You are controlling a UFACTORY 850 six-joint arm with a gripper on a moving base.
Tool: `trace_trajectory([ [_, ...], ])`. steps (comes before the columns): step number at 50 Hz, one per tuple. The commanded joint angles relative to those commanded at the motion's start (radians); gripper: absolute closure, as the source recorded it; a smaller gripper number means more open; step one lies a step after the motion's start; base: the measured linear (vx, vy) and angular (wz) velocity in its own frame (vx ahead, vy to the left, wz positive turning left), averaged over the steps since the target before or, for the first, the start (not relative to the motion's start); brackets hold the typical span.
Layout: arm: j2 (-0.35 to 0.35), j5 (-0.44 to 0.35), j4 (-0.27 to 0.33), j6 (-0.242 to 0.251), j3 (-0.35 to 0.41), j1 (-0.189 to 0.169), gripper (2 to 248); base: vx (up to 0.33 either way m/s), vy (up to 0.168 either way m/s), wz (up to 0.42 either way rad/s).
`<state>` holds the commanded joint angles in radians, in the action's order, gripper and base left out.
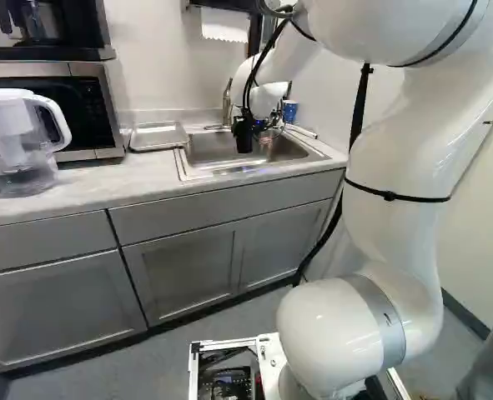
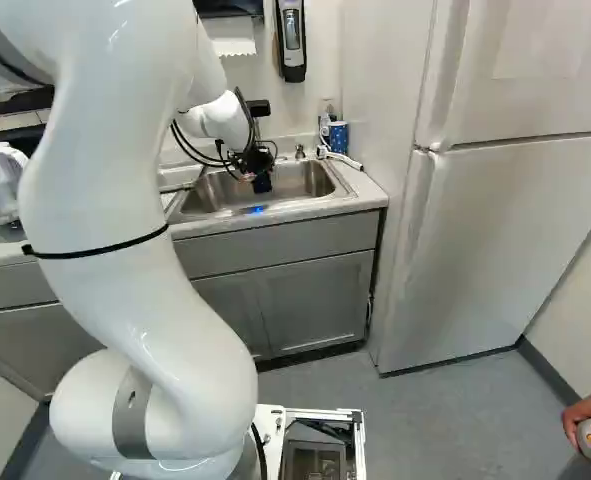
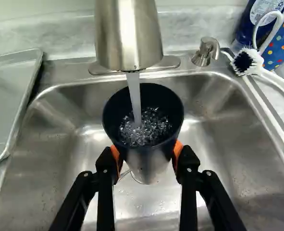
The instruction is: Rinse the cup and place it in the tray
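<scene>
Over the sink in the right base view is my gripper point(image 2: 249, 160), with the dark cup point(image 2: 262, 183) at its end. In the wrist view the gripper point(image 3: 147, 156) has its orange pads pressed on both sides of the dark cup point(image 3: 149, 161). A stream of water point(image 3: 134, 98) falls from the metal faucet point(image 3: 128, 36) into the cup's open mouth, and the water inside is bubbling. Below the cup is the steel sink point(image 3: 223, 125), its drain partly hidden. The metal tray point(image 3: 5, 103) lies on the counter beside the sink, also visible in the left base view.
A soap dispenser point(image 3: 206, 51), a scrub brush point(image 3: 247, 62) and a blue dotted container point(image 3: 281, 41) stand or lie at the sink's far corner. A water pitcher point(image 1: 17, 142) and microwave point(image 1: 88, 108) are on the counter. A fridge point(image 2: 505, 220) stands right of the sink.
</scene>
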<state>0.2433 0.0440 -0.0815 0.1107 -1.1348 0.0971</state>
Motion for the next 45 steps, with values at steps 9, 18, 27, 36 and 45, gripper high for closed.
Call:
trace_trajectory([
  [9, 0.0, 0.0, 0.0, 0.0, 0.0, 0.0, 129, 0.0, 0.0, 0.0],
  [18, 0.0, 0.0, 0.0, 0.0, 0.0, 0.0, 129, 0.0, 0.0, 0.0],
  [27, 0.0, 0.0, 0.0, 0.0, 0.0, 0.0, 129, 0.0, 0.0, 0.0],
  [36, 0.0, 0.0, 0.0, 0.0, 0.0, 0.0, 129, 0.0, 0.0, 0.0],
  [45, 0.0, 0.0, 0.0, 0.0, 0.0, 0.0, 129, 0.0, 0.0, 0.0],
])
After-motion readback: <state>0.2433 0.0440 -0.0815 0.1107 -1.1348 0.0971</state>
